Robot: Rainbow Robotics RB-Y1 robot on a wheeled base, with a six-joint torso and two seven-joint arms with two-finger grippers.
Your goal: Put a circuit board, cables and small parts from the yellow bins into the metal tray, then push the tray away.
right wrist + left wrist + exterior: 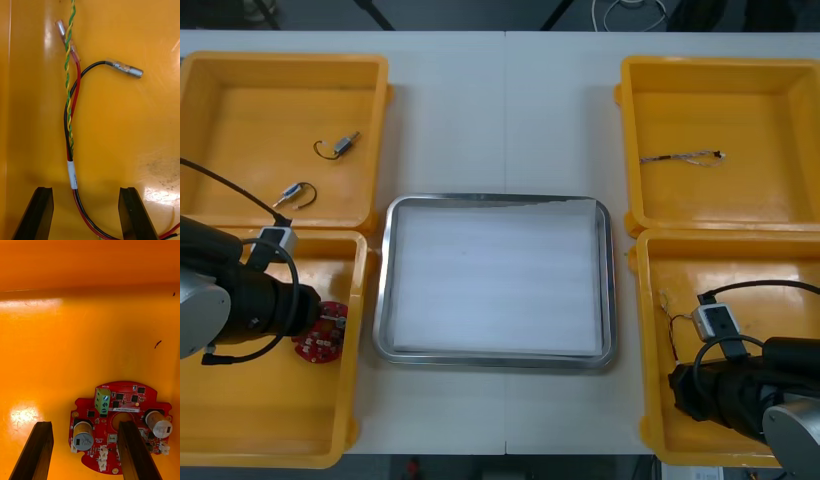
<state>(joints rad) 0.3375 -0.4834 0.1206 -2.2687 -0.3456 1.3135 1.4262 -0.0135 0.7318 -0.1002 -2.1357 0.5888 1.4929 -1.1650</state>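
Left tool (pixel 84 427): open, low in the near-left yellow plastic bin (pixel 270 440), above the round red circuit board (pixel 120 408)
Board offset: off-centre; one finger stands over it, the other over bare bin floor
Right tool (pixel 84 189): open in the near-right yellow bin (pixel 650 400), straddling a red and black cable (pixel 72 174)
Cable axis: lengthwise between the fingers, likely ready for closing
Shiny metal tray (pixel 385 290): on the tabletop (pixel 500 120) between both bins, white inside

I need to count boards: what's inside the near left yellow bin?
One round red circuit board lies in the near left yellow bin, the left gripper open over it. The left arm covers part of the bin's floor; anything beneath cannot be seen.
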